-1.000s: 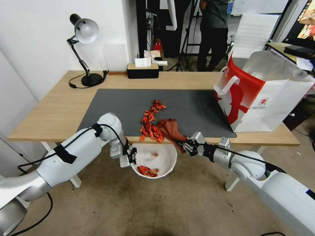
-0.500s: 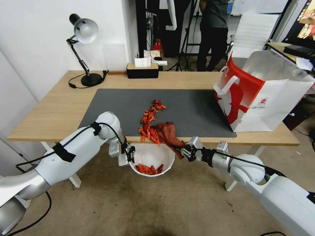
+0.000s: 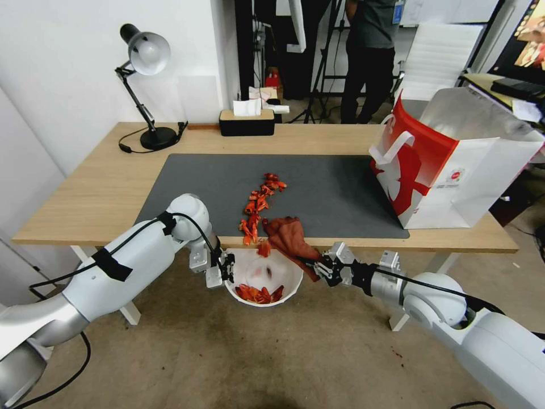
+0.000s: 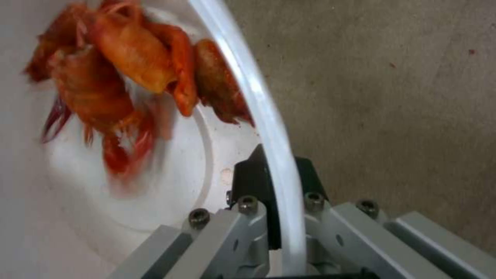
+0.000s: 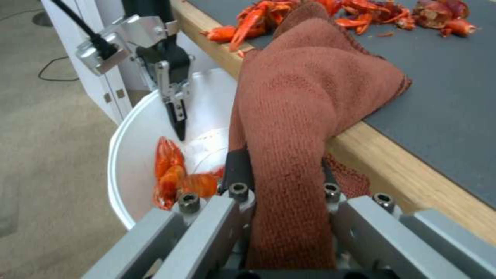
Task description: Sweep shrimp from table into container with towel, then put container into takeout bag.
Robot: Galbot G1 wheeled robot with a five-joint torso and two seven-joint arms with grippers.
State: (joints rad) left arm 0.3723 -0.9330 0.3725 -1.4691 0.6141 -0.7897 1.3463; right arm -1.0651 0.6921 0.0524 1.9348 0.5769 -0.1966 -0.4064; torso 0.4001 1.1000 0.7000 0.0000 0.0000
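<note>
Nearest the robot, below the front edge of the table (image 3: 85, 187), the left gripper (image 3: 226, 268) holds the container (image 3: 262, 278), a white bowl, by its rim. In the left wrist view its fingers (image 4: 269, 182) are clamped with the bowl's rim (image 4: 269, 128) running between them. Several shrimp (image 3: 258, 294) already lie at the bottom of the bowl, and one blurred red piece hangs at the table edge just above the bowl's mouth.

To the right of the bowl, also below the table edge, the right gripper (image 3: 328, 267) has its fingers (image 5: 238, 170) closed on the rust-red towel (image 3: 290, 238). The towel drapes from the gripper up over the table edge and onto the dark grey mat (image 3: 329, 187).

Farther in, just beside the towel on its left, the remaining shrimp (image 3: 258, 201) form a narrow trail on the mat. Its long axis runs from the near edge away toward the middle of the table, so it points almost straight at the bowl. The trail lies beyond the towel's leading fold, so the towel would likely need to reach past the far end before pulling back toward the bowl.

At the right end of the table stands the takeout bag (image 3: 454, 170), open and well apart from both grippers; the right arm is nearer to it.
</note>
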